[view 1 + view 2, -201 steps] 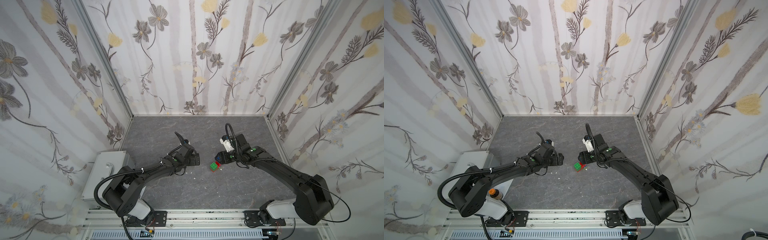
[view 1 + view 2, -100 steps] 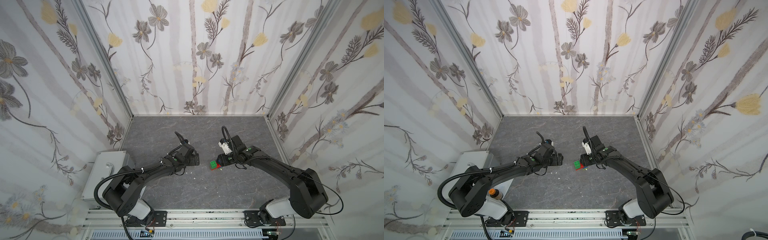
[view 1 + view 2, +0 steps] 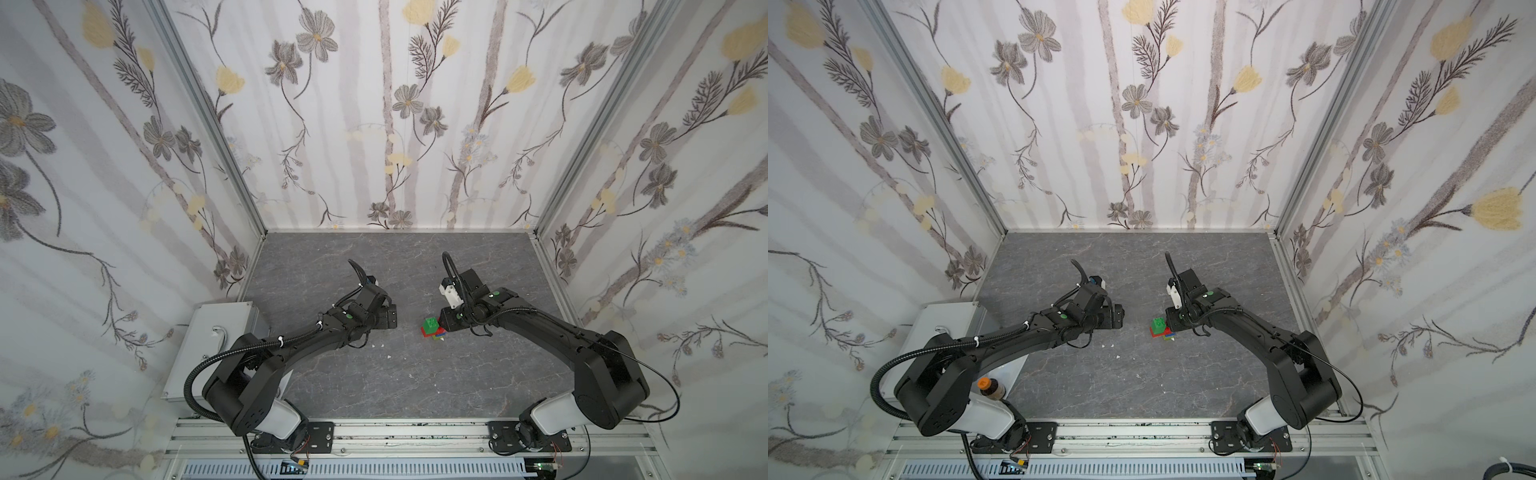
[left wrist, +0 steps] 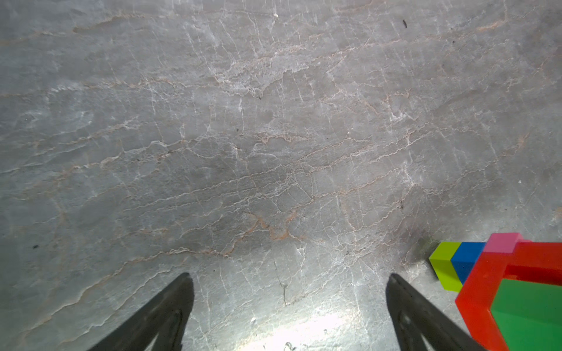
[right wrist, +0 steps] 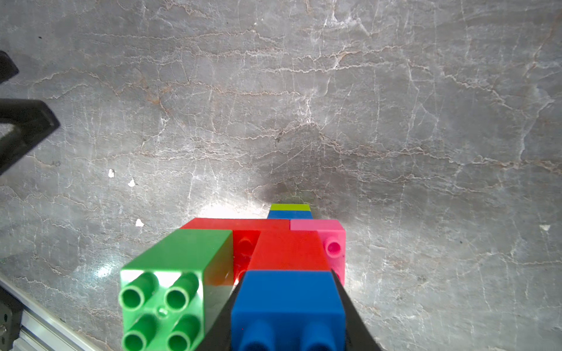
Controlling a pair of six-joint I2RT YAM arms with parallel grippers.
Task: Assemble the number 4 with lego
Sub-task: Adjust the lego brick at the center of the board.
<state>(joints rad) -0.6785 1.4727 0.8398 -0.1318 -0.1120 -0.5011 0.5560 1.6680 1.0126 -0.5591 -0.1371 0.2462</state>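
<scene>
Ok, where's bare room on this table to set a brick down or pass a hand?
Bare: the table strip from the rear wall to the left hand and right hand, and the front stretch before the rail, only white specks. Narrow but bare: the centre gap between the open left hand and the brick figure that the right hand grips.

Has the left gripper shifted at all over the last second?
No. The left gripper lies just where it was relative to the white specks beside it, jaws wide open.

Lab test cell: wallpapered panels [image 3: 386, 104], aluminium rail [image 3: 395, 432].
</scene>
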